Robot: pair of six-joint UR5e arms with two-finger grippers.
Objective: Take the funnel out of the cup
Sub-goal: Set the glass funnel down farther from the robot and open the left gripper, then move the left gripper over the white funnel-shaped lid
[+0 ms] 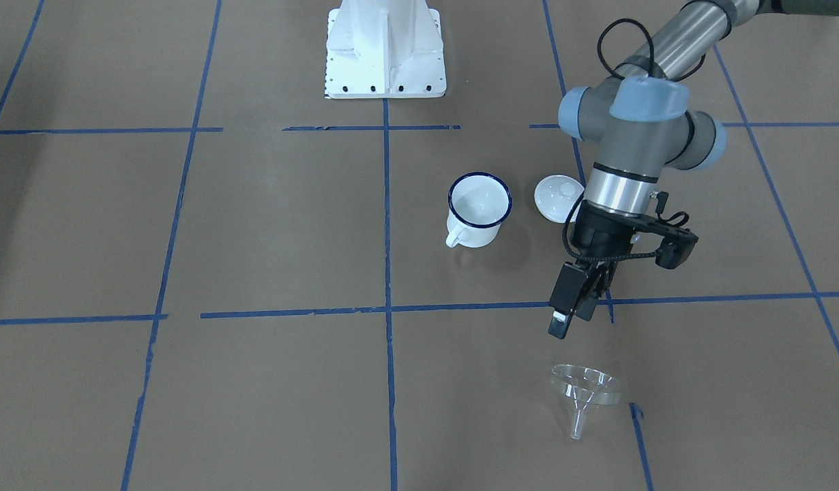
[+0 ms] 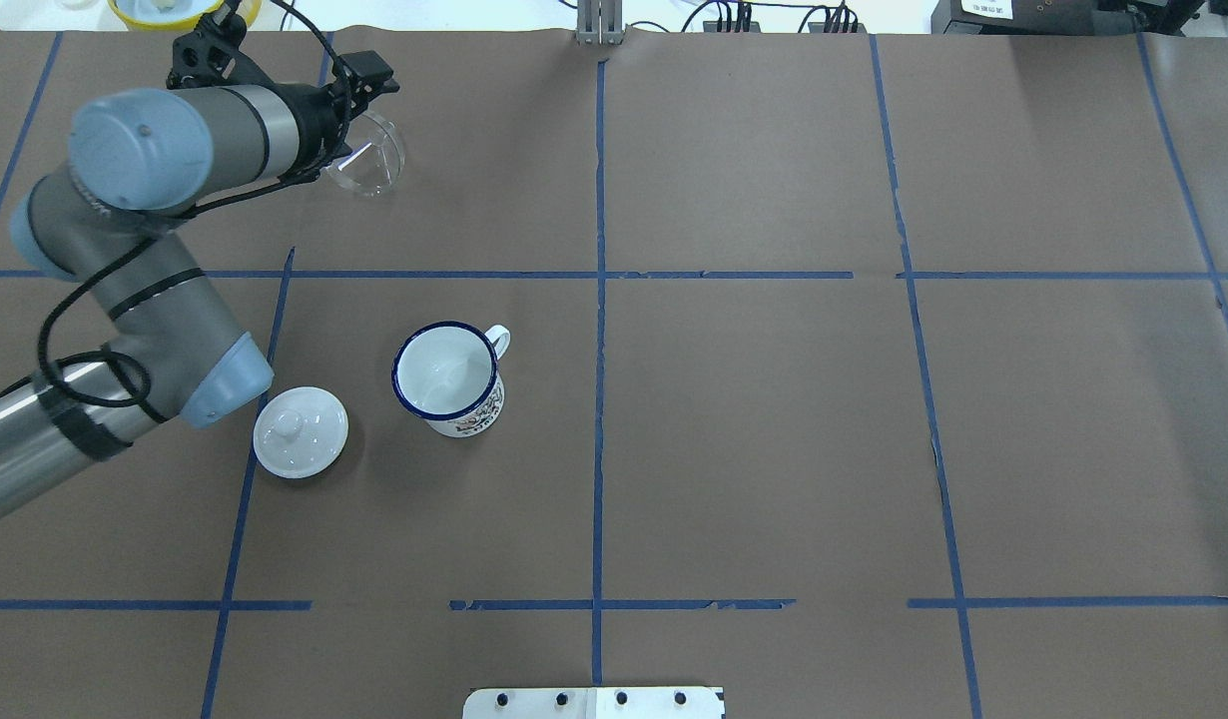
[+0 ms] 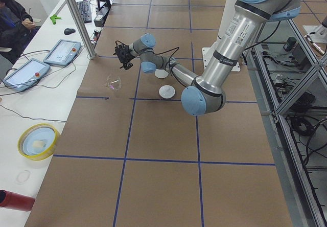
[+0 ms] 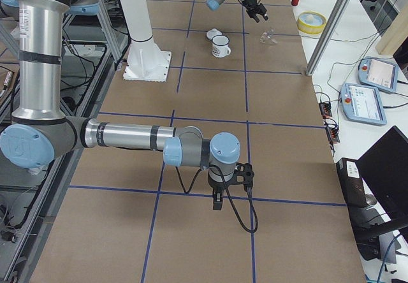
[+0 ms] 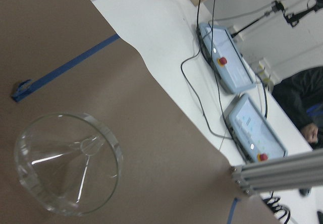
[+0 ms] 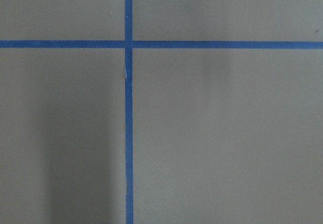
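End effectors, two: left (image 1: 571, 320) tilted over the desk (image 1: 256, 382), clear of the funnel, fingers spread wide apart; right (image 4: 217, 202) pointed down over a tape crossing well apart from everything else, grip equally wide open. Nearest the operators' edge, just past the left fingertips, one clear funnel (image 1: 586, 392) lying on its side on the brown paper, out of the cup, spout toward the operators. Farther back, one white cup (image 1: 479, 208) with dark blue rim, upright, and just beside it one white knobbed lid (image 1: 554, 194).
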